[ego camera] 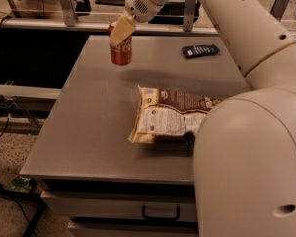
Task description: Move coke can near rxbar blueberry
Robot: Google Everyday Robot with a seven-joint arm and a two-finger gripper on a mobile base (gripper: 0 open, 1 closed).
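Over the table (84,132), far left, gripper (121,32) clamps coke can (121,54).

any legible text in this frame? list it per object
Soda can, gripped by the claw over the far left of the table: white script, partly covered, unreadable.
Dark bar: pale lettering, too small to read.
Snack bag: printed panel, too blurred to read.
Nothing can be quoted.

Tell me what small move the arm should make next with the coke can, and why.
Probably carry it toward the picture's right: the tool grips the coke can over the table's far left, while the rxbar blueberry lies apart, further right.
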